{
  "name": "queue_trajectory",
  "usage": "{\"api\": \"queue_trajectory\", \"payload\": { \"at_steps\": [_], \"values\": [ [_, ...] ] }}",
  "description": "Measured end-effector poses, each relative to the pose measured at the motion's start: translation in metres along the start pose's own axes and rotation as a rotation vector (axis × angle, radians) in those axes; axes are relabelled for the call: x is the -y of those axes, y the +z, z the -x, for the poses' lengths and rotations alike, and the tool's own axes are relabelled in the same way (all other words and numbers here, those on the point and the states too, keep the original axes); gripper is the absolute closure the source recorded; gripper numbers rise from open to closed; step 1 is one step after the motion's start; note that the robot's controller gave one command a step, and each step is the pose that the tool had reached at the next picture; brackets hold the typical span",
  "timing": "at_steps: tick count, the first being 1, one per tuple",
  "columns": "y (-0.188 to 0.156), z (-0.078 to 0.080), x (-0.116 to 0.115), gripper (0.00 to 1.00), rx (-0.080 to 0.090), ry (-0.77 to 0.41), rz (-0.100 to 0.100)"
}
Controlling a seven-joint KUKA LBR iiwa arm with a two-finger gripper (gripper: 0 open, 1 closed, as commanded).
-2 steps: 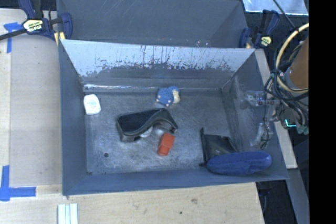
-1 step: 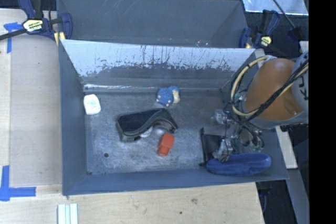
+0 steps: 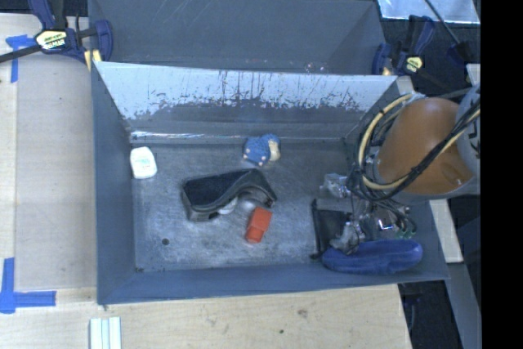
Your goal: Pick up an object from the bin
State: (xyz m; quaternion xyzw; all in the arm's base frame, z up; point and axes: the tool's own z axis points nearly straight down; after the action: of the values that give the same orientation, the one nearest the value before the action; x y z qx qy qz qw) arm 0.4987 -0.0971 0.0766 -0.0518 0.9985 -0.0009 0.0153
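The grey bin point(image 3: 114, 176) holds the hand point(image 3: 353, 231) low in its front right corner, just above a long dark blue thing point(image 3: 380, 256) lying along the front wall; whether the hand is apart or together I cannot tell. Mid-floor lies a black curved piece point(image 3: 214, 192), a small orange cylinder point(image 3: 257, 225) beside it.

White piece point(image 3: 143, 163), black case point(image 3: 214, 190), orange cylinder point(image 3: 257, 225): one each (blue things point(image 3: 261, 148) point(image 3: 372, 257): two).
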Motion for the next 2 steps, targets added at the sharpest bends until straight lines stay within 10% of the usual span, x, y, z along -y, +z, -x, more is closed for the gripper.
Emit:
{"api": "queue_trajectory", "payload": {
  "at_steps": [1, 2],
  "values": [
    [0.0025, 0.0108, -0.0143, 0.0, -0.005, -0.392, 0.006],
    [0.0054, 0.0066, -0.0122, 1.0, -0.016, -0.393, 0.006]
  ]
}}
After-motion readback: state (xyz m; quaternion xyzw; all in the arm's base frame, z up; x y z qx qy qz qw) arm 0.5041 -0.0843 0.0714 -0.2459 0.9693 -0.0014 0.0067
